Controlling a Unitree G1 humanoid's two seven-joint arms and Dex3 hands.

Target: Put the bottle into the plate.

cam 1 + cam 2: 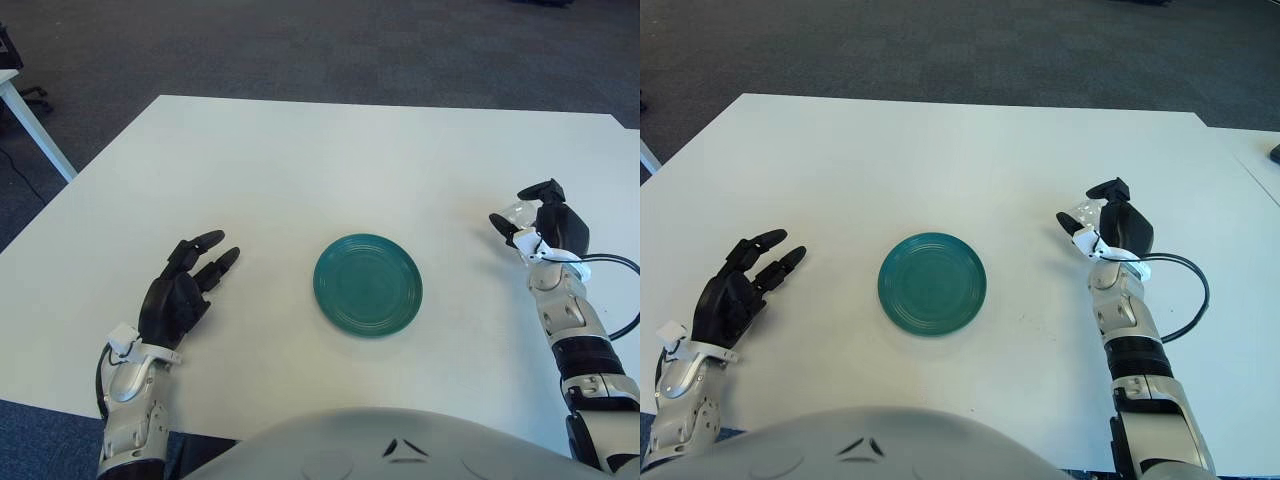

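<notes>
Bottle (1087, 213) — small, clear, mostly hidden; only a pale translucent bit shows between the fingers of the right hand (1108, 228). It sits at the right side of the counter (300, 160), well right of the plate (367, 284) and slightly farther back. Can't tell its long axis, or whether it's lifted or touching the counter — too much is covered.

Right hand is curled round it: one dark finger arches over the far side, another comes in from the near-left, w/ the bottle pinched in the gap. So the bottle lies right at the hand, on its palm-left side, facing the plate.

Key relation for the coming move: plate lies to the left and a bit nearer than the bottle, w/ bare counter between. Right hand is clearly the one at the bottle, so I'd judge a short carry left and slightly near does it.

Left hand (183, 293) shows well left of the plate, fingers spread, holding nothing — idle.
</notes>
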